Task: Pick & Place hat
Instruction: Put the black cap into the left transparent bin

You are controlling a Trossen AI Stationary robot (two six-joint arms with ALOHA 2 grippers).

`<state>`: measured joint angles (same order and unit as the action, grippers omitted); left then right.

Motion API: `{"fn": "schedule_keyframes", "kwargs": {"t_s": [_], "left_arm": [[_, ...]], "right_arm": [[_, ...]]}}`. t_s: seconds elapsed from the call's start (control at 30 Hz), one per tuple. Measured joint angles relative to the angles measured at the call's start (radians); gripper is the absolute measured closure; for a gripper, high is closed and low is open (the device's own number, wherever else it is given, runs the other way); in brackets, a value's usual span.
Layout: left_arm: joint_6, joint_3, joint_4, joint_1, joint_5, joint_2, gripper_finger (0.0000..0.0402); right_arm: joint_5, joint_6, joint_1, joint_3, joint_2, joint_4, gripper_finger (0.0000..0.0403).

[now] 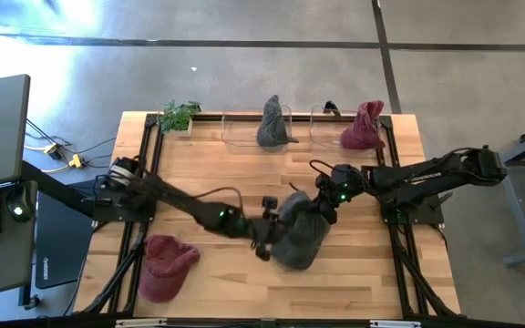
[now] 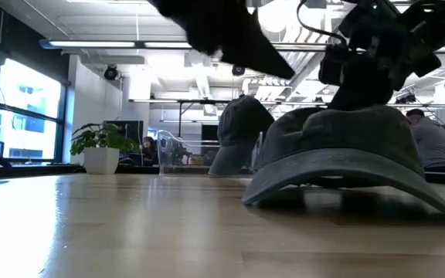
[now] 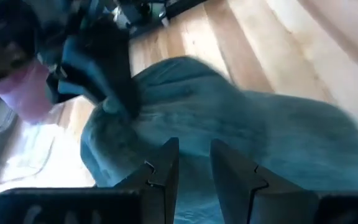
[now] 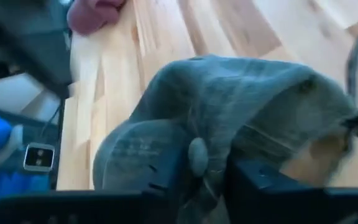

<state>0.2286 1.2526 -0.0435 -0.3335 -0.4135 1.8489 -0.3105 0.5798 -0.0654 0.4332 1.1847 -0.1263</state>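
Clear bins (image 1: 241, 137) at the table's far edge hold a grey hat (image 1: 272, 124) and a maroon hat (image 1: 364, 128). At mid-table, the right gripper (image 1: 325, 206) grasps the grey cap (image 1: 299, 239); the left gripper (image 1: 264, 239), jaws slightly parted, hovers near it.

Four hats are on the table: two grey, one (image 1: 301, 239) between the arms and one (image 1: 273, 123) at the far edge, and two red (image 1: 363, 128) (image 1: 164, 264). There are two clear bins (image 1: 241, 130) (image 1: 324, 123), one plant (image 1: 180, 116), and two arms.

Table centre is occupied by the grey hat (image 1: 299, 239) and both arms; front right corner is left open; red hat (image 1: 165, 264) blocks front left.
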Motion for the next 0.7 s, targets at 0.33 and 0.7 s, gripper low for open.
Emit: {"fn": "schedule_keyframes", "kwargs": {"t_s": [0.33, 0.7], "left_arm": [[-0.002, 0.000, -0.028, 0.039, 0.013, 0.005, 0.0316], [-0.004, 0.002, -0.094, 0.078, -0.012, 0.014, 0.0316]], "right_arm": [[0.279, -0.206, 0.052, 0.235, -0.084, 0.501, 0.0210], [0.470, -0.248, 0.284, 0.239, -0.066, 0.422, 0.0219]]}}
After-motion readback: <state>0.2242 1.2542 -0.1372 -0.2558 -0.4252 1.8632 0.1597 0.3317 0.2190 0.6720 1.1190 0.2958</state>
